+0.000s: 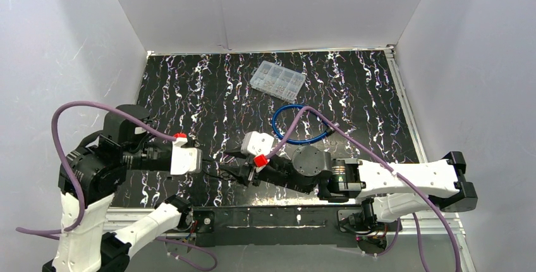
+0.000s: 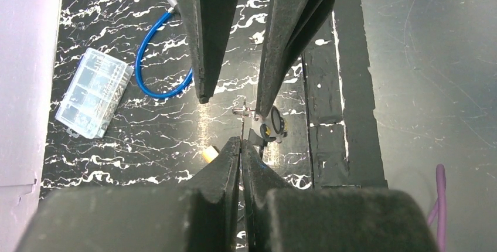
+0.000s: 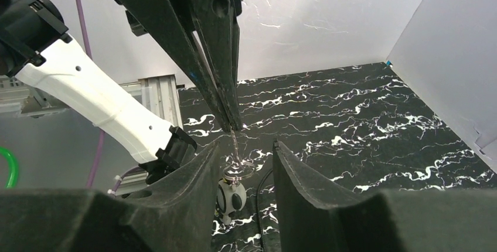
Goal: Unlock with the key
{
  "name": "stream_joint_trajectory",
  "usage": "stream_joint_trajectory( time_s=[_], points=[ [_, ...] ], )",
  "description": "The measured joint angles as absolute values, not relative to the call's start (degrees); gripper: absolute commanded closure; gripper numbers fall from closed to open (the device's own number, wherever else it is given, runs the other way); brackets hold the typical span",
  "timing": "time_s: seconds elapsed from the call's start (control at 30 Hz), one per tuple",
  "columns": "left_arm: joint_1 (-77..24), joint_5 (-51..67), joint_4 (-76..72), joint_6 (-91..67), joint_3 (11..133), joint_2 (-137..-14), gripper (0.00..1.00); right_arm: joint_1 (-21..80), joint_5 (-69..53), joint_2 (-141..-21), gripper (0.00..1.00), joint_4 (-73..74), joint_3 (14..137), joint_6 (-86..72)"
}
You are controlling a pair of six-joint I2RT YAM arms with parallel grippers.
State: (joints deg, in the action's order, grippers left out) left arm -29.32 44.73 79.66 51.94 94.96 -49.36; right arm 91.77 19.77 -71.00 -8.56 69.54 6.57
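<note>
My left gripper (image 1: pixel 235 166) (image 2: pixel 241 142) is shut on a thin metal key (image 3: pixel 235 140). A key ring (image 3: pixel 239 170) (image 2: pixel 247 110) and a grey-and-black charm (image 3: pixel 232 196) (image 2: pixel 273 125) hang from the key. In the right wrist view the left gripper (image 3: pixel 235 126) comes in from above. My right gripper (image 1: pixel 248 176) (image 3: pixel 246 144) is open, its jaws on either side of the ring and charm without touching them. It also shows in the left wrist view (image 2: pixel 232 104). A blue cable loop (image 1: pixel 274 122) (image 2: pixel 139 70) with metal ends lies behind. No lock body shows clearly.
A clear compartment box (image 1: pixel 277 80) (image 2: pixel 94 92) lies at the back of the black marbled mat (image 1: pixel 189 88). A small yellowish piece (image 2: pixel 208 155) lies on the mat under the grippers. A thin black wire (image 3: pixel 262 199) runs beside the charm. White walls enclose the mat.
</note>
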Motion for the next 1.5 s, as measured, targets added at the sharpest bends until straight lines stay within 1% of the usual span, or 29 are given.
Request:
stream_joint_trajectory(
  time_s=[0.13,0.2,0.3,0.4,0.47,0.53,0.67,0.8,0.83,0.9,1.0,1.1,1.13,1.17,1.2,1.23,1.3,1.4,1.5],
  points=[
    [-29.3,45.6,78.2,50.7,95.4,-50.2,1.0,90.2,19.1,-70.2,0.6,-8.8,68.3,5.8],
    [-29.3,45.9,77.6,50.1,95.5,-50.6,1.0,89.2,18.1,-70.1,0.64,-8.8,68.3,5.1],
    [-29.3,46.0,76.7,49.3,95.5,-51.2,1.0,88.4,16.6,-69.8,0.73,-9.1,67.7,4.4],
    [-29.3,46.6,76.4,48.4,95.5,-51.9,1.0,88.1,15.7,-69.0,0.77,-9.1,66.8,3.7],
    [-29.3,46.9,76.3,48.1,95.5,-52.2,1.0,88.1,15.2,-68.6,0.77,-9.1,66.5,3.2],
    [-29.3,47.1,76.3,47.8,95.5,-52.4,1.0,87.9,15.0,-68.4,0.75,-9.1,66.5,3.0],
    [-29.3,47.6,76.3,47.2,96.1,-52.7,1.0,87.7,14.8,-68.3,0.6,-9.1,66.5,2.5],
    [-29.3,48.4,76.5,47.1,96.6,-52.7,1.0,87.7,14.9,-68.3,0.58,-9.1,66.2,2.0],
    [-29.3,48.5,76.8,47.2,97.0,-52.8,1.0,87.6,14.9,-68.3,0.6,-9.1,66.0,1.9],
    [-29.3,48.7,77.1,47.4,97.7,-53.1,1.0,87.4,14.8,-68.3,0.71,-9.1,65.8,1.8],
    [-29.3,48.8,77.2,47.8,98.3,-53.2,1.0,87.0,14.5,-68.3,0.84,-9.2,65.8,1.6],
    [-29.3,48.6,77.5,48.2,98.3,-53.2,1.0,86.5,13.9,-68.3,0.92,-9.2,65.8,1.5],
    [-29.3,48.6,77.5,48.2,98.3,-53.2,1.0,86.4,13.6,-68.2,0.92,-9.2,65.8,1.4],
    [-29.3,48.6,77.6,48.4,98.3,-53.2,1.0,86.4,13.3,-68.2,0.91,-9.2,65.8,1.6],
    [-29.3,48.6,77.8,48.6,98.3,-53.2,1.0,86.3,13.0,-68.2,0.89,-9.2,65.7,1.6],
    [-29.3,48.7,77.9,48.7,98.3,-53.2,1.0,86.3,12.6,-68.1,0.85,-9.3,65.6,1.6],
    [-29.3,48.7,78.1,48.8,98.3,-53.2,1.0,86.3,11.9,-67.6,0.83,-10.0,64.9,1.7],
    [-29.3,49.0,78.3,48.8,98.3,-53.2,1.0,86.3,10.5,-67.0,0.75,-10.6,64.4,1.8],
    [-29.3,49.3,78.5,48.9,98.3,-53.2,1.0,86.3,9.8,-66.8,0.75,-10.9,64.2,2.1]
  ],
)
